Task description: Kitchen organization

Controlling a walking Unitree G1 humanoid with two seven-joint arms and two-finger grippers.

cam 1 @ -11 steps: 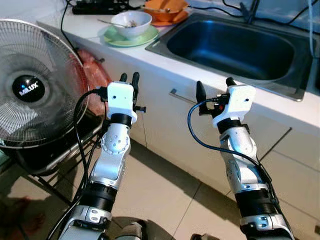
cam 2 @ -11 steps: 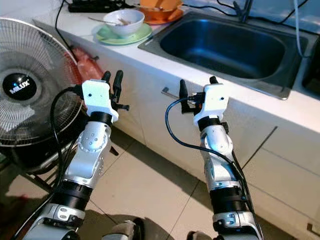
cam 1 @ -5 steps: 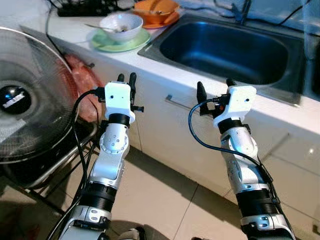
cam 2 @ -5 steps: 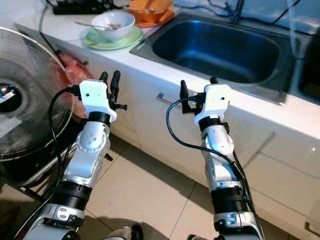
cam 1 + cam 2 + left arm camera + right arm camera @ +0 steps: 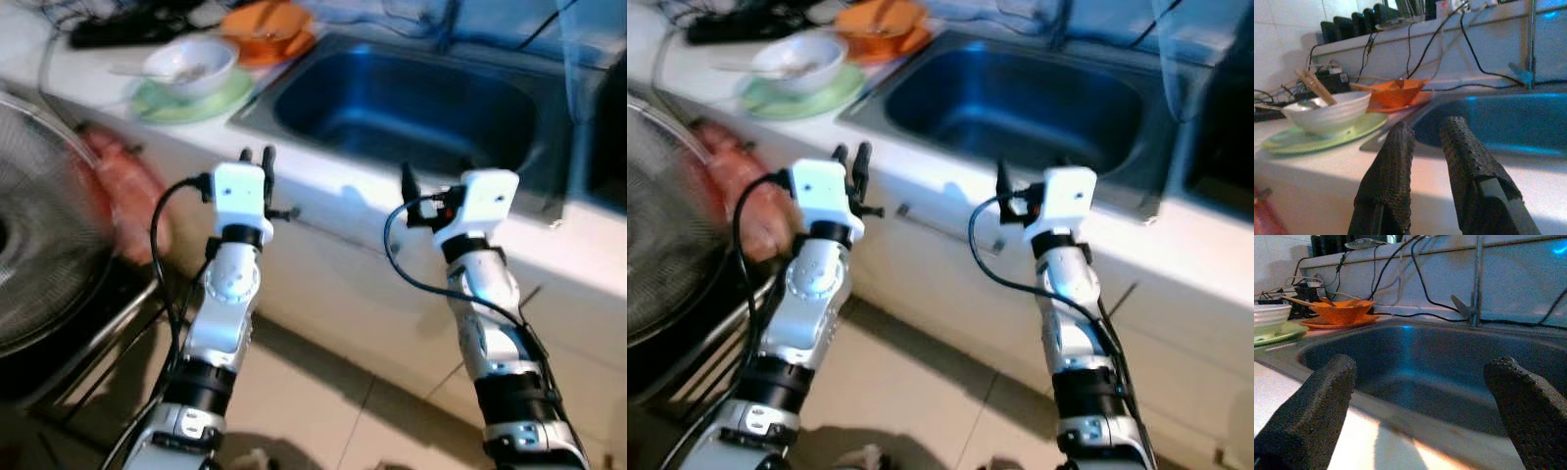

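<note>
Kitchen worktop (image 5: 323, 191), white and somewhat blurred, runs across the upper half of the frame with a steel sink (image 5: 411, 108) set into it. At upper left a white bowl (image 5: 189, 67) holding a spoon and chopsticks sits on a green plate (image 5: 211, 98), with an orange bowl (image 5: 266, 20) just behind. Both arms are raised before the worktop edge. The left hand (image 5: 258, 157), empty, has its fingers nearly closed with a narrow gap, below and right of the white bowl. The right hand (image 5: 1420, 406) is spread wide and empty, facing the sink basin. This looks like the approach step, nothing grasped yet. Next would likely be reaching up and left over the edge toward the dishes.
</note>
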